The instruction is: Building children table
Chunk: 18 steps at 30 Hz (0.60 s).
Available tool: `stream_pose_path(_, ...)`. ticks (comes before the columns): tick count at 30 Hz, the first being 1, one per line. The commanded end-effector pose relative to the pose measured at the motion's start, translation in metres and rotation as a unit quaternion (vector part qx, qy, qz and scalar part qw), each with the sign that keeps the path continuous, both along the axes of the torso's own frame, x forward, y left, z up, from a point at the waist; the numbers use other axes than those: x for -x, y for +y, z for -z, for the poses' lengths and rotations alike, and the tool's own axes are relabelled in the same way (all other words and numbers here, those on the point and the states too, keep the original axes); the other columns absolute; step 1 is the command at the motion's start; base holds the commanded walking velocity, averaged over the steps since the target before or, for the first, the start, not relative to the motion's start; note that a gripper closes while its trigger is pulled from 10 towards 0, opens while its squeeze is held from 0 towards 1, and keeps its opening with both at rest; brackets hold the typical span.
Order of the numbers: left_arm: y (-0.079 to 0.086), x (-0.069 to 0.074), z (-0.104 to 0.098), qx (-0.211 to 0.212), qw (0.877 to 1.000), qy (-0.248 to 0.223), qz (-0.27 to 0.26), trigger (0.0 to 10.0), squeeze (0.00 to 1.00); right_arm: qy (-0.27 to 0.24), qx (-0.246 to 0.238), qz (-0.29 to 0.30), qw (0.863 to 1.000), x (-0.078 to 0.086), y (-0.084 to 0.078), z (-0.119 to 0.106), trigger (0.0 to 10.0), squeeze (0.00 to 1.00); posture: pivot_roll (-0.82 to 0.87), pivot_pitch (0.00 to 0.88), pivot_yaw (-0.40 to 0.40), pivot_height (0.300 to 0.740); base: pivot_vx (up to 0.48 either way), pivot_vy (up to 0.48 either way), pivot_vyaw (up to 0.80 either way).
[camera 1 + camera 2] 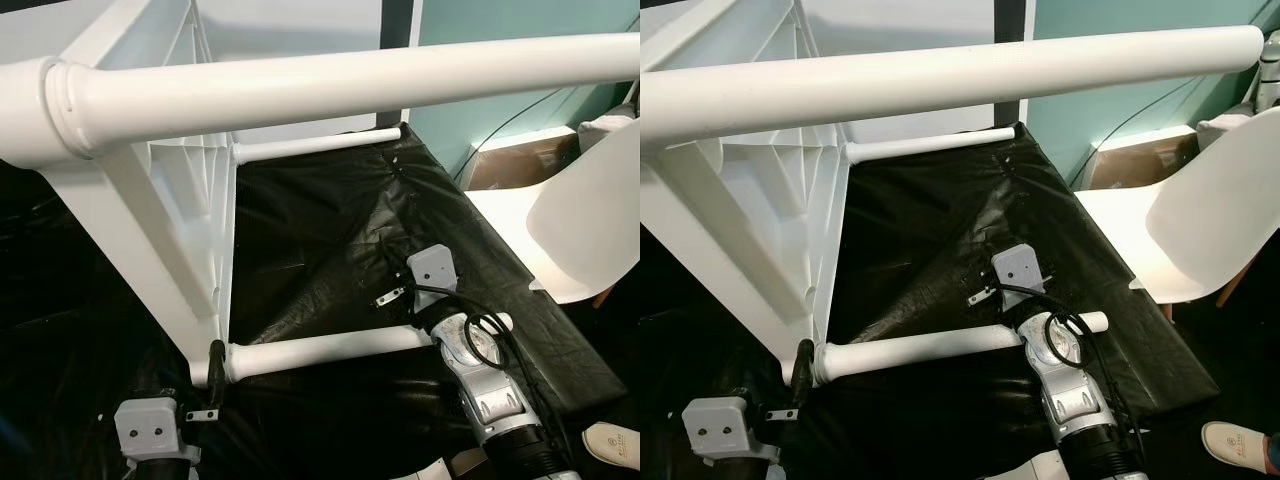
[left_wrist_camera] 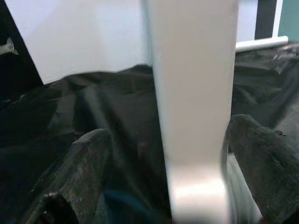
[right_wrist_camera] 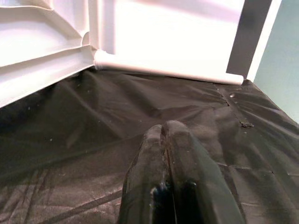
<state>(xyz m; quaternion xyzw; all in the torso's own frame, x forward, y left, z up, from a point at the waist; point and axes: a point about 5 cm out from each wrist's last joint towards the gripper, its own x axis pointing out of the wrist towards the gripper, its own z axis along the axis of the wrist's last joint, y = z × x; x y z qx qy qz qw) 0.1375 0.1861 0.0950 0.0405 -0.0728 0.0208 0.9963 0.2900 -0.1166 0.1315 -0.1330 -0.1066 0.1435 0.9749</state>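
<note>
You're looking down at a white plastic children's table tipped on its side on a crinkled black plastic sheet, ribbed underside facing right. Three round white legs show, all running out to the right: a near upper leg crossing the top of your head views, a far lower leg lying along the back of the sheet, and a near lower leg lying just above the sheet in front of you.

Your left gripper is at the base of the near lower leg, where it meets the tabletop corner. In the left wrist view the two black fingers stand spread apart with a white bar between them; you can't tell whether they press on it.

Your right gripper reaches over the sheet past the middle of the near lower leg, the silver forearm crossing over that leg. In the right wrist view its fingers are pressed together with nothing between them, above the black sheet, pointing toward the far lower leg.

A white moulded chair stands at the right, beside a teal wall. A pale shoe sits on the floor at lower right.
</note>
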Motion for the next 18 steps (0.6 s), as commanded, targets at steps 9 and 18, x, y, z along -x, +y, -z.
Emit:
stream_pose_path(9, 0.010, 0.005, 0.012, -0.002, 1.000, 0.018, -0.015, 10.0, 0.00, 0.000, -0.001, 0.005, 1.000, -0.002, -0.001, -0.001, 10.0, 0.17, 0.04, 0.000, 0.055, 0.740, 0.000, 0.000, 0.62)
stream_pose_path(18, 0.008, 0.004, 0.015, -0.002, 1.000, 0.021, -0.007, 10.0, 0.00, 0.011, -0.016, 0.008, 1.000, -0.001, -0.002, 0.002, 10.0, 0.00, 0.03, 0.000, 0.062, 0.740, 0.000, 0.000, 0.00)
